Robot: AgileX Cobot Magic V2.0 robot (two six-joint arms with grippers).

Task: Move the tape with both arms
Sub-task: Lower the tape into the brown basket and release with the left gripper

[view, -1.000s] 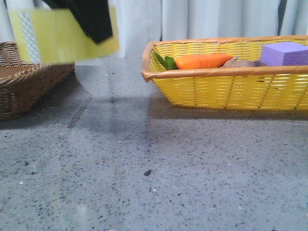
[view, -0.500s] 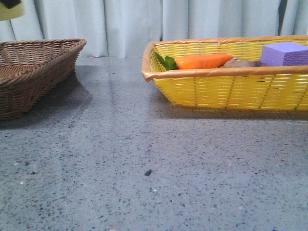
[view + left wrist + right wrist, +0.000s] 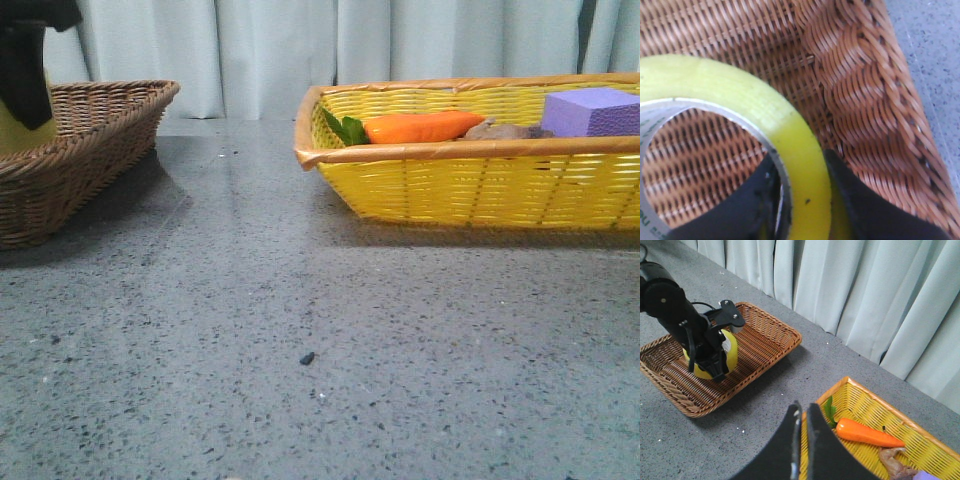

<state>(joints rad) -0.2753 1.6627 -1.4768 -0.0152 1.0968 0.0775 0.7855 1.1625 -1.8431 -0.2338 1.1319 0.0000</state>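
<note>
The yellow tape (image 3: 790, 145) is pinched through its wall by my left gripper (image 3: 805, 200), one finger inside the core and one outside. It hangs inside the brown wicker basket (image 3: 865, 100), close above its floor; I cannot tell whether it touches. In the front view only a sliver of the tape (image 3: 14, 135) shows behind the basket rim, under the left gripper (image 3: 30, 108). The right wrist view shows the tape (image 3: 701, 373) and left arm (image 3: 675, 310) from above. My right gripper (image 3: 804, 412) is shut and holds nothing, high over the table near the yellow basket.
A yellow woven basket (image 3: 480, 180) on the right holds an orange carrot (image 3: 420, 127), a purple block (image 3: 595, 110) and a brownish item (image 3: 505, 130). The brown basket (image 3: 90, 130) stands at the far left. Grey speckled table (image 3: 320, 330) lies between them; curtains hang behind.
The left gripper carried the tape leftward, nearly out of the top left of the front view, then came down into the brown basket. Nothing else moved.
</note>
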